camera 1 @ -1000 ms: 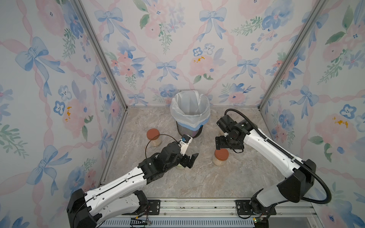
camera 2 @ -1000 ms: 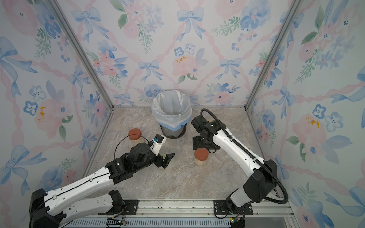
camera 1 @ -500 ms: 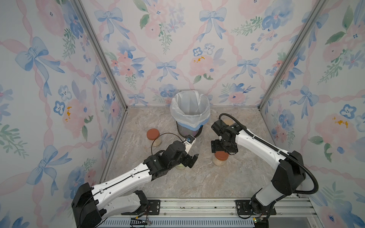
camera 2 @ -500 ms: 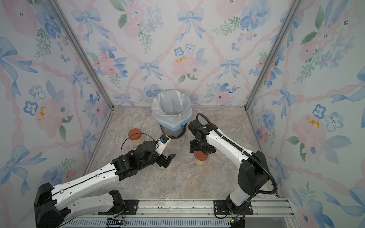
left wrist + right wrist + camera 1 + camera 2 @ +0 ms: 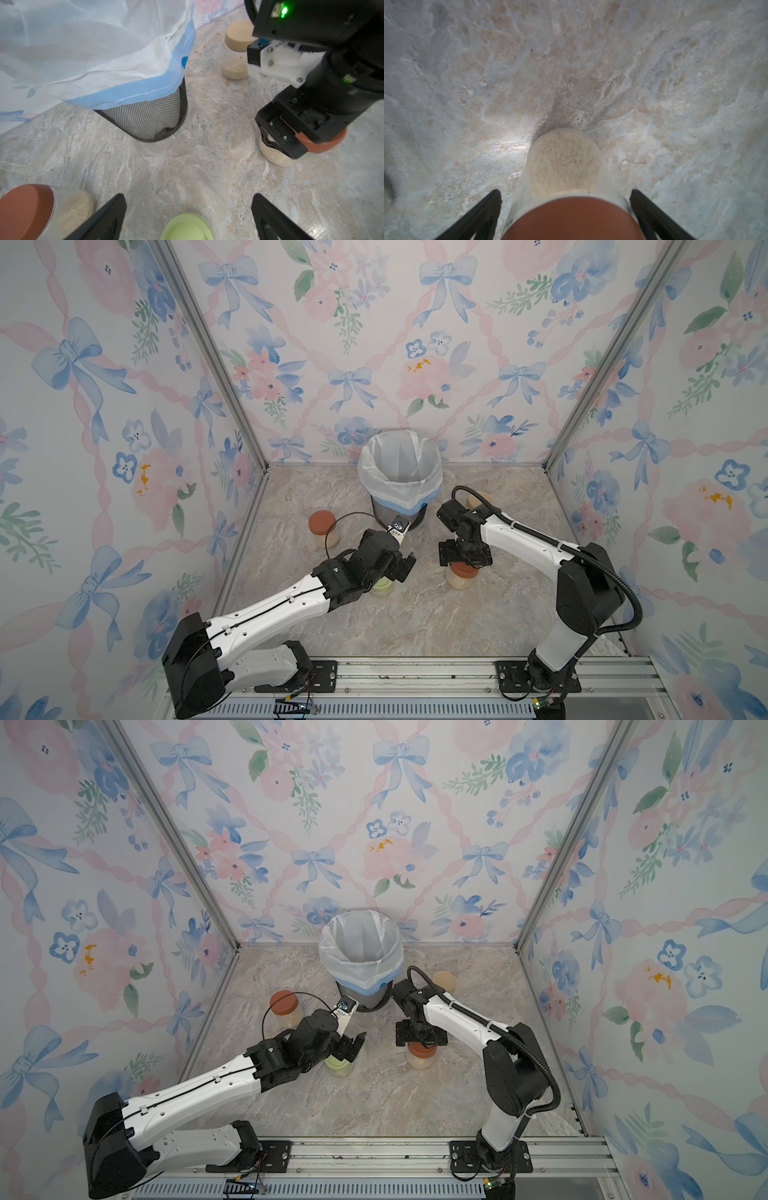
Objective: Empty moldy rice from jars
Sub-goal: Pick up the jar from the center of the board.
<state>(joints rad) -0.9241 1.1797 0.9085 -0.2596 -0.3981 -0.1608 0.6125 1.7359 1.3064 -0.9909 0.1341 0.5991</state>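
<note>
Black right fingers stand wide, one on each side of a rust-lidded jar. You can see a narrow gap between each finger and the glass. Moldy rice shows through the wall of that jar, which stands upright with its lid on, in front of the mesh bin and to its right. Left fingers are likewise spread wide and hold nothing, with the green-lidded jar low between them. This jar stands in front of the bin, toward the robot base. A second rust-lidded jar stands just left of the bin and the beige-lidded jar just right of it; both show rice. All four jars rest upright and closed on the marble-patterned tabletop.
</note>
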